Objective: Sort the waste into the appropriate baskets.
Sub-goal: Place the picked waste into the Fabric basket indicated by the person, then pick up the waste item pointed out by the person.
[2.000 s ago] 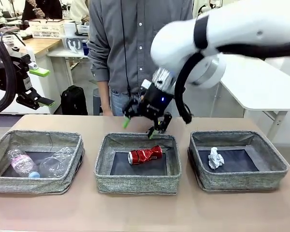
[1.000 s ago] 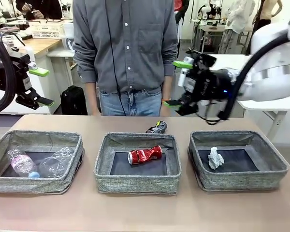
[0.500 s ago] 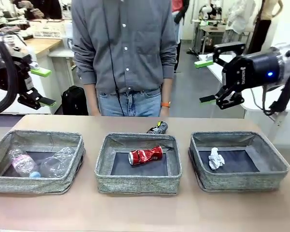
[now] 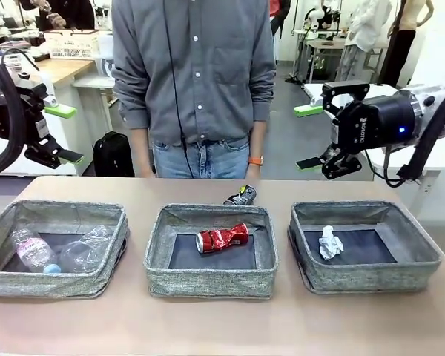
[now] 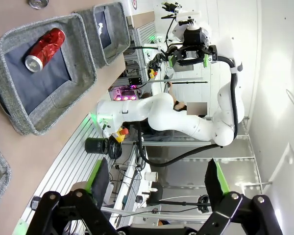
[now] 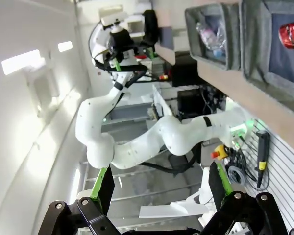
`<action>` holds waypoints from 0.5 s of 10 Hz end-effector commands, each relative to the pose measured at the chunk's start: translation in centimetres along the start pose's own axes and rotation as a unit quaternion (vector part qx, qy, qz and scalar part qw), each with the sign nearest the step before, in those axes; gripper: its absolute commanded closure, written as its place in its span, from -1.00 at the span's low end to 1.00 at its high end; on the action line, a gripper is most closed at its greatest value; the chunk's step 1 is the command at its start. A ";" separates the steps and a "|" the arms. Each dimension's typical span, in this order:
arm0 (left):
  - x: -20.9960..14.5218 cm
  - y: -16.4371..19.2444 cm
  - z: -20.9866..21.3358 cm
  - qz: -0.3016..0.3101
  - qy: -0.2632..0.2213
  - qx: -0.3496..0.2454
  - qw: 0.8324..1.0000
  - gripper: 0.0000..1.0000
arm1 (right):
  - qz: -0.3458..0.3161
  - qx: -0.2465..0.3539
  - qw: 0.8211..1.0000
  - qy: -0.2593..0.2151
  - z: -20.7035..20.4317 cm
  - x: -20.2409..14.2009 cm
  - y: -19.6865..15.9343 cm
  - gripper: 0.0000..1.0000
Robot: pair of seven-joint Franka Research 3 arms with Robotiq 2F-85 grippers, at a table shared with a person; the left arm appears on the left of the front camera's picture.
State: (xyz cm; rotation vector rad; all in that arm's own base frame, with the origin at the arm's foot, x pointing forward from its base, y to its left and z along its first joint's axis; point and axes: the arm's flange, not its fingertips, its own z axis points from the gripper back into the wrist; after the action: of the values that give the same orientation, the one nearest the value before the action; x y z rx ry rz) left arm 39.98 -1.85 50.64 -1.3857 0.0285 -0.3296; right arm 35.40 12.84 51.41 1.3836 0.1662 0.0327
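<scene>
Our right gripper (image 4: 311, 136) has pulled back to the table's right edge, jaws open and empty; left gripper (image 4: 63, 133) open too. Black can (image 4: 241, 196) lies outside the middle basket (image 4: 211, 280), behind its far rim: unsorted.

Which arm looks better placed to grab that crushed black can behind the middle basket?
Probably the right gripper: open, hanging nearer the crushed black can than the left gripper at the far edge.

A robotics lab: white tables (image 4: 400, 111) behind, another robot arm (image 4: 320, 15), wall-mounted equipment rails (image 6: 279, 161).
</scene>
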 end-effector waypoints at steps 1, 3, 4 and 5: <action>-0.1 -0.2 0.0 0.001 0.002 0.003 1.000 -1.00 | 0.008 0.014 1.000 -0.001 0.3 0.1 0.8 -1.00; -0.1 -0.2 0.0 0.001 0.002 0.003 1.000 -1.00 | 0.008 0.014 1.000 -0.001 0.3 0.1 0.8 -1.00; -0.1 -0.2 0.0 0.001 0.002 0.003 1.000 -1.00 | 0.008 0.014 1.000 -0.001 0.3 0.1 0.8 -1.00; -0.1 -0.2 0.0 0.001 0.002 0.003 1.000 -1.00 | 0.008 0.014 1.000 -0.001 0.3 0.1 0.8 -1.00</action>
State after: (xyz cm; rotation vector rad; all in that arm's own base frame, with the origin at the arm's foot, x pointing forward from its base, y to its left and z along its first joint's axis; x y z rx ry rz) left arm 39.98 -1.85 50.64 -1.3857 0.0285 -0.3296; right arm 35.39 12.77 51.60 1.3856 0.1640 0.0360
